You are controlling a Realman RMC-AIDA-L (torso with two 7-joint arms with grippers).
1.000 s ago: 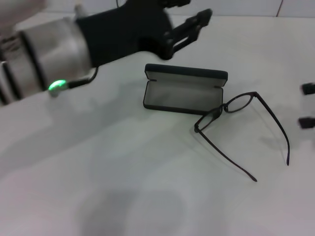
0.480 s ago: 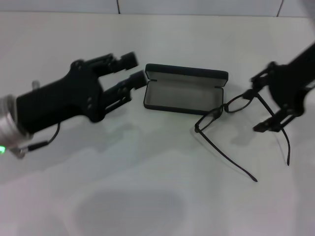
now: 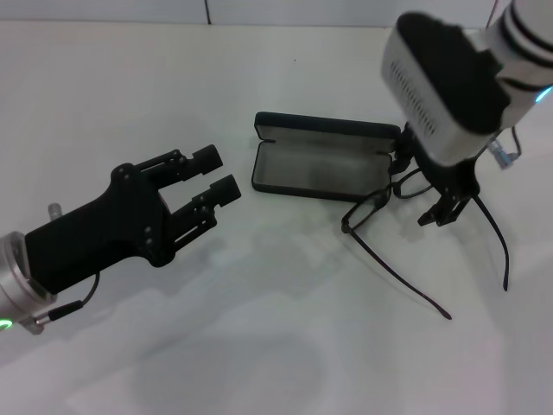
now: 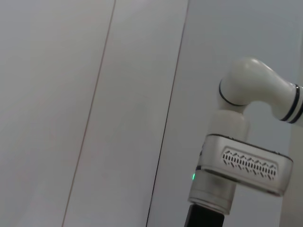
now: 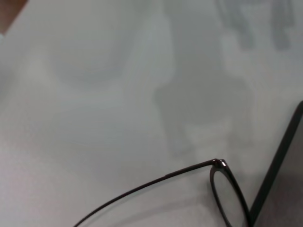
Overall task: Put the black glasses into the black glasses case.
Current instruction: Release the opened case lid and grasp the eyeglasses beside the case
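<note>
The black glasses case (image 3: pixel 324 164) lies open at the table's middle back, grey lining up and nothing in it. The black glasses (image 3: pixel 370 206) rest just right of it, one lens touching the case's corner, with both temple arms unfolded toward the front. My right gripper (image 3: pixel 426 185) hangs open over the right lens, one finger on each side of the frame. The right wrist view shows a lens (image 5: pixel 230 198), one temple arm (image 5: pixel 142 188) and the case's edge (image 5: pixel 279 158). Left of the case, my left gripper (image 3: pixel 216 172) hovers open, pointing at it.
The white table (image 3: pixel 276 337) spreads all round the case and glasses. A tiled wall edge runs along the back. In the left wrist view, only the wall and my right arm (image 4: pixel 246 163) appear.
My right arm has swung in from the right and now stands over the glasses' right lens. My left gripper has pulled back and down, away from the case. Glasses and case have not moved.
</note>
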